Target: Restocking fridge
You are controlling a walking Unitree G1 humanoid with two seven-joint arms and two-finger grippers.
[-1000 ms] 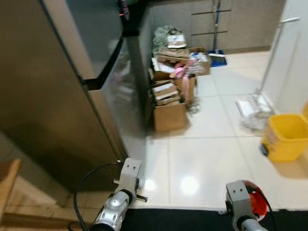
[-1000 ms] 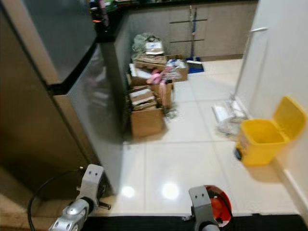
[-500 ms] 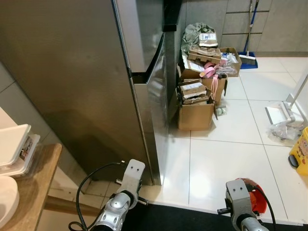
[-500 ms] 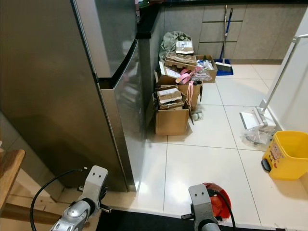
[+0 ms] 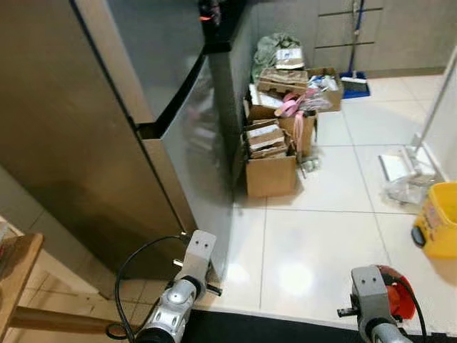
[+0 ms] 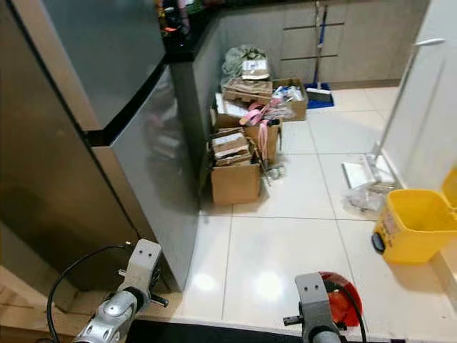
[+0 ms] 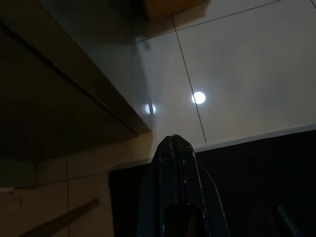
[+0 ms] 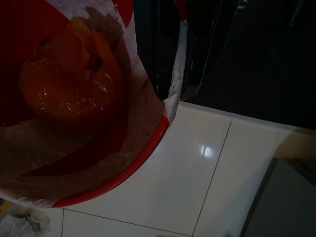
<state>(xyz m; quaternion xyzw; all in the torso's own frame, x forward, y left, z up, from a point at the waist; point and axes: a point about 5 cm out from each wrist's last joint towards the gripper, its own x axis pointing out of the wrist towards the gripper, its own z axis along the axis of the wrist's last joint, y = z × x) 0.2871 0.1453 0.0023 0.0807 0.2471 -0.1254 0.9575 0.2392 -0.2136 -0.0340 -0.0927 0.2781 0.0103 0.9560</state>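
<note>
A tall steel fridge stands at my left with both doors closed; a dark seam divides upper door from lower. My left gripper hangs low by the fridge's bottom corner, fingers pressed together and holding nothing; its wrist appears in the eye views. My right gripper is shut on a red bag with a clear window and something orange inside. The bag peeks out behind the right wrist, low over the white tiles.
Open cardboard boxes full of clutter line the wall past the fridge. A yellow bin sits at the right, a white floor mop beside it, a broom at the back. A wooden table corner is at the lower left.
The whole picture has swung right since half a second ago, so the table with dishes has slid out. Both arms hold the same pose; the red bag stays in the right gripper.
</note>
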